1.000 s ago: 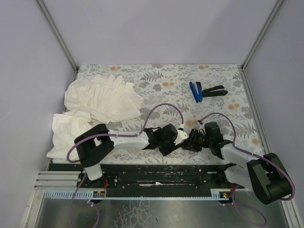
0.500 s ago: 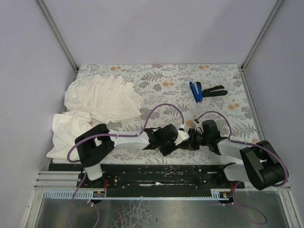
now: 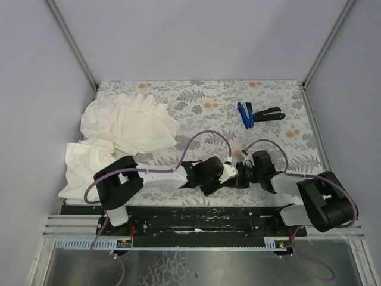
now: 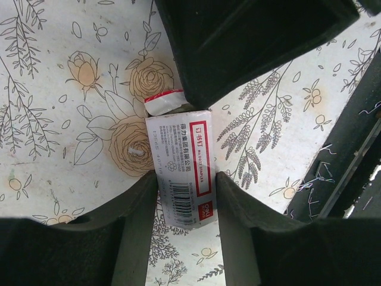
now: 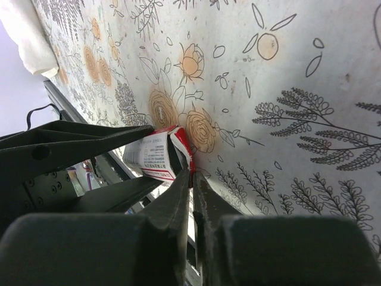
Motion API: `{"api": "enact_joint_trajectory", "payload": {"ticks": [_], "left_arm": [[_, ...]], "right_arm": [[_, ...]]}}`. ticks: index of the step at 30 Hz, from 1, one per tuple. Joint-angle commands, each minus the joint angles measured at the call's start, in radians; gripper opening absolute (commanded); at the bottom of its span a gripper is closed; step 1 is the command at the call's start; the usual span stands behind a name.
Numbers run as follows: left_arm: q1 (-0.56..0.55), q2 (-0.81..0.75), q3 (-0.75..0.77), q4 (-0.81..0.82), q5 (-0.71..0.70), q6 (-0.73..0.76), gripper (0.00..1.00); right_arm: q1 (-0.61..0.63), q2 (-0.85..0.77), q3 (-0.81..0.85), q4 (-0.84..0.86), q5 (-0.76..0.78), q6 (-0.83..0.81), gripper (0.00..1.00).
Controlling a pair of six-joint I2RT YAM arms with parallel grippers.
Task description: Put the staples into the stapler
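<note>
Left wrist: left fingers (image 4: 138, 210) clamp flat cardboard staples box (image 4: 181, 161); right fingers (image 5: 171, 205) pinch flap (image 5: 180, 145).

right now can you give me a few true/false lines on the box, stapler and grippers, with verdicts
1. The box sits between the left gripper's fingers. True.
2. The stapler is held by the right gripper. False: it lies on the table, toward the far right, with neither arm touching it.
3. The cloth covers the stapler. False: the cloth is piled on the left side, well apart from the stapler.
4. The right gripper's tips are at the box's red end. True.
5. The stapler lies folded shut. False: its blue and black halves are splayed apart.
</note>
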Motion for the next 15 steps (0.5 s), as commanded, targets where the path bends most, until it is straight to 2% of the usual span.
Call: {"api": "enact_joint_trajectory", "payload": {"ticks": [1, 4, 15], "left_arm": [[-0.014, 0.039, 0.004, -0.011, -0.002, 0.023, 0.40], [-0.014, 0.039, 0.004, -0.013, -0.004, 0.025, 0.37], [-0.016, 0.040, 0.005, -0.016, -0.015, 0.031, 0.37]], "right_arm": [[-0.003, -0.003, 0.016, 0.019, -0.006, -0.026, 0.04], [-0.004, -0.021, 0.020, -0.007, 0.018, -0.036, 0.00], [-0.004, -0.160, 0.053, -0.235, 0.232, -0.095, 0.00]]}}
